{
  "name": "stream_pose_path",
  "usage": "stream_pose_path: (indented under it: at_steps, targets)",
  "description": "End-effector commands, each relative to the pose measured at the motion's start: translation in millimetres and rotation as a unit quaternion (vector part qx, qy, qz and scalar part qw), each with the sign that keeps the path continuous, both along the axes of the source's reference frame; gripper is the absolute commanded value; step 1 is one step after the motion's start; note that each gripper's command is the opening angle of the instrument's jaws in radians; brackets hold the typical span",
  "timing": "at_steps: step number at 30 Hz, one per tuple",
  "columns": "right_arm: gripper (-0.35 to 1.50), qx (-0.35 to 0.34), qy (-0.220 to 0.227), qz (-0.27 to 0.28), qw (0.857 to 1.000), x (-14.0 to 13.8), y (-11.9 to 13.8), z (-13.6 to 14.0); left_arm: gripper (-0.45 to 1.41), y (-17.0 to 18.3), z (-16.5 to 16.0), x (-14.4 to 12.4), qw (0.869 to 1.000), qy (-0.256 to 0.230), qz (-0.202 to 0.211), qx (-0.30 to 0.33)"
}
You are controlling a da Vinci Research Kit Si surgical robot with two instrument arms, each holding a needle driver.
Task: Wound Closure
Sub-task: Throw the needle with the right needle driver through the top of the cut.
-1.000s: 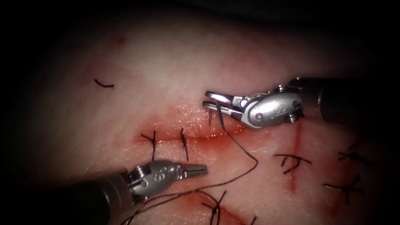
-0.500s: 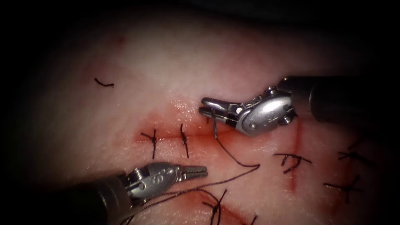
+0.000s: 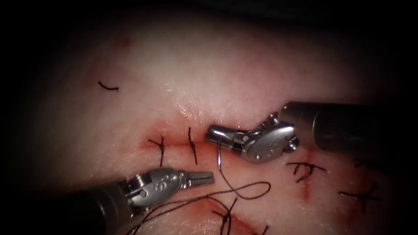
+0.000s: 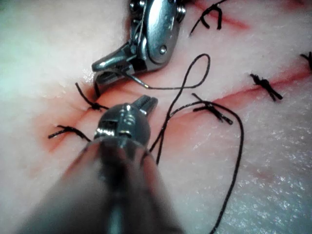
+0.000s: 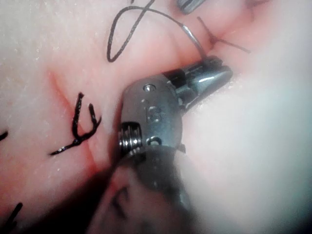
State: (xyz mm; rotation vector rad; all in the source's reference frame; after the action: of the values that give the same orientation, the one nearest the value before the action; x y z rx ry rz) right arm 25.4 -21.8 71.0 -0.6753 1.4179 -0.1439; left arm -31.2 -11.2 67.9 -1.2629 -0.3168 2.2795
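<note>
The right end effector point(image 5: 214, 73) carries stamped characters on the flat metal side of its wrist housing, just beside the pivot screw; they look like "13" or "18", but which one cannot be told. The left end effector point(image 3: 202, 177) has a small engraved mark on its rounded metal body, a looped figure resembling "8" or "03", too small to read with certainty. No other writing can be read.
</note>
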Motion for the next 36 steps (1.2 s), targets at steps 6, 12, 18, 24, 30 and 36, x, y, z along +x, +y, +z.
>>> stream_pose_path:
  at_steps: [6, 12, 18, 24, 30, 36]
  targets:
    - [-0.35, 0.013, -0.033, -0.004, 0.999, 0.5, -2.0, 4.0, -0.28, 0.7, 0.5, 0.0, 1.0, -0.001, 0.003, -0.005]
    - [-0.35, 0.031, -0.051, -0.01, 0.998, -0.3, -3.4, 5.9, -0.32, 0.7, 0.3, 0.4, 1.0, 0.001, 0.002, -0.005]
    - [-0.35, 0.063, -0.074, -0.032, 0.995, -0.1, -5.1, 7.3, -0.32, 0.9, 0.3, 0.5, 1.0, 0.001, 0.004, -0.006]
    - [-0.35, 0.087, -0.089, -0.047, 0.991, 0.0, -6.4, 8.3, -0.33, 0.9, 0.1, 0.5, 1.0, 0.002, 0.004, -0.006]
    - [-0.35, 0.111, -0.112, -0.059, 0.986, 0.0, -7.9, 10.0, -0.37, 0.9, 0.0, 0.8, 1.0, 0.001, 0.006, -0.008]
    - [-0.35, 0.129, -0.087, -0.044, 0.987, -0.6, -7.4, 9.6, -0.38, 1.1, -0.2, 1.1, 1.0, 0.004, 0.007, -0.009]
